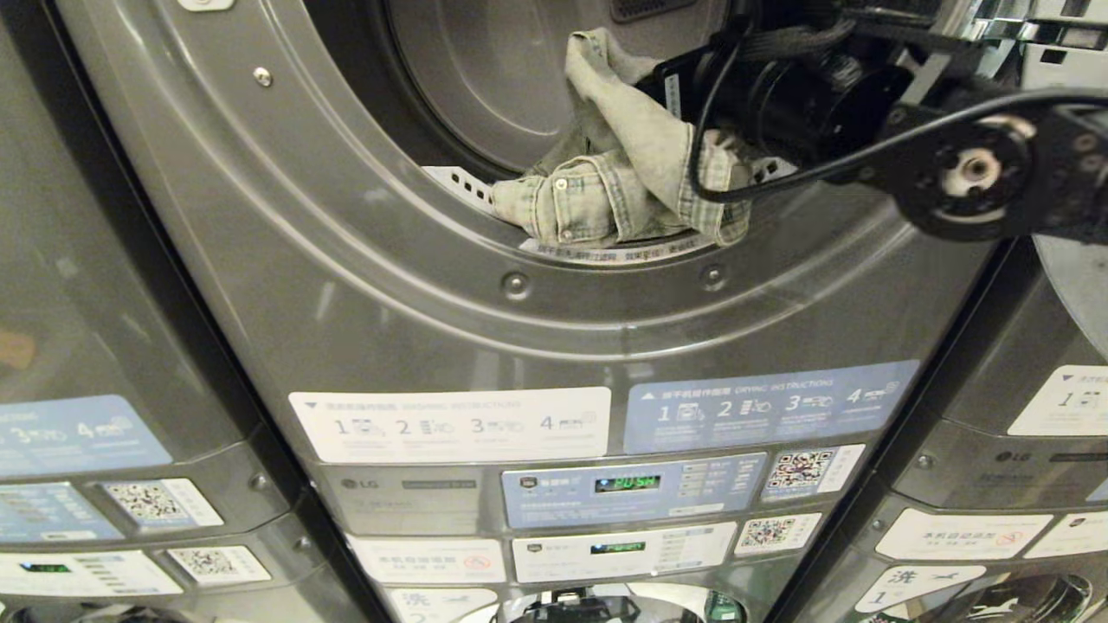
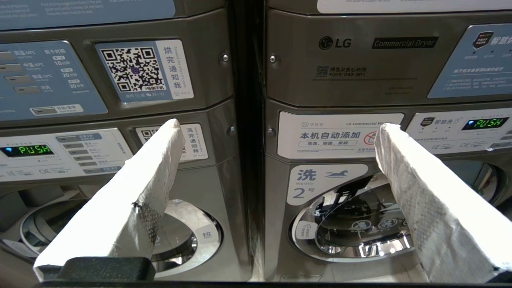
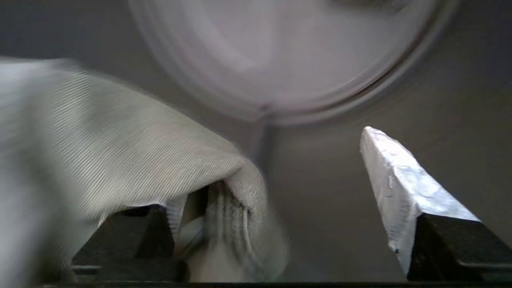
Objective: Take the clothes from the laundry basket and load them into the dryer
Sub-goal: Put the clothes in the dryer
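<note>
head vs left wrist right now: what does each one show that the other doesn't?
Head only: the dryer's open drum mouth, a pale green denim garment draped over its lower rim, partly inside and partly hanging out, and the right arm reaching in from the right.

Left wrist only: the left gripper, jaws wide open and empty, parked low facing the washer doors, with the door marked 2 ahead and the dark gap between two machine stacks.

Both: grey stacked LG machines, QR stickers, and green PUSH displays.
</note>
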Controlling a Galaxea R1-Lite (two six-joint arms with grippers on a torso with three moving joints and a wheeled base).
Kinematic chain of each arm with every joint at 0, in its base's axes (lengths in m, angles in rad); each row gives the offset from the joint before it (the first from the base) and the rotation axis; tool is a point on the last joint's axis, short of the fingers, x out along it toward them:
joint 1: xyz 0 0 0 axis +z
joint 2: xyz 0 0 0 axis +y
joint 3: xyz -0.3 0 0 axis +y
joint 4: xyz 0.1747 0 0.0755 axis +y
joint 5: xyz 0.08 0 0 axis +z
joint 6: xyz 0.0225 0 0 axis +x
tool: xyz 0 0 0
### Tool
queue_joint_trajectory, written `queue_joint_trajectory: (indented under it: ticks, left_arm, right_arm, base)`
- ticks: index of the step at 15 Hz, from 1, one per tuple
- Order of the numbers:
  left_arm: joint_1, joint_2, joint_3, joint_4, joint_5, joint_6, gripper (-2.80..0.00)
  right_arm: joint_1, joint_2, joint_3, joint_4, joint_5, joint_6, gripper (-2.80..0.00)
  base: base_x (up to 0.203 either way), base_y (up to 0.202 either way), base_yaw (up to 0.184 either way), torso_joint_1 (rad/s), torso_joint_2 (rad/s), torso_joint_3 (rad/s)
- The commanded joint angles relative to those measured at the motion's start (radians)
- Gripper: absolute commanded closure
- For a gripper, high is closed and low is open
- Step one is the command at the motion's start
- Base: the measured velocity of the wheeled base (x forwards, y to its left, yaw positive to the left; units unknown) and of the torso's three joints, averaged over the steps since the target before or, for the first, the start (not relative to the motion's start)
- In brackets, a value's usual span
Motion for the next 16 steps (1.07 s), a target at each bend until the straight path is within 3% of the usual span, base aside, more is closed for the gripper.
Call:
queue_joint_trajectory:
  ticks: [1,5,8,12,16]
  left_arm:
    - [0.0,0.0,0.0,0.001,0.0,0.0,-2.8]
    - [0.0,0.0,-0.002,0.001,-0.001,0.004,-2.8]
    - [0.0,0.0,-0.002,0.001,-0.003,0.002,-2.8]
    - [0.0,-0.001,-0.002,0.001,-0.003,-0.006,-2.8]
    - [0.0,-0.001,-0.002,0.001,-0.001,-0.009,-2.8]
  right_arm:
    - [0.009,-0.097,-0.007,0.15,0.022,0.056,-2.8]
    - [0.085,-0.187,-0.005,0.108,0.138,0.061,-2.8]
    - [0.115,-0.237,0.046,0.123,0.139,0.066,-2.8]
    - [0.121,-0.337,0.215,0.221,0.141,0.066,-2.8]
    - [0.133,-0.383,0.357,0.236,0.143,0.059,-2.8]
  base:
    - [0.0,0.0,0.0,0.0,0.0,0.0]
    - [0.0,0.0,0.0,0.0,0.0,0.0]
    - [0.0,0.0,0.0,0.0,0.0,0.0]
    - [0.0,0.0,0.0,0.0,0.0,0.0]
    - [0.0,0.0,0.0,0.0,0.0,0.0]
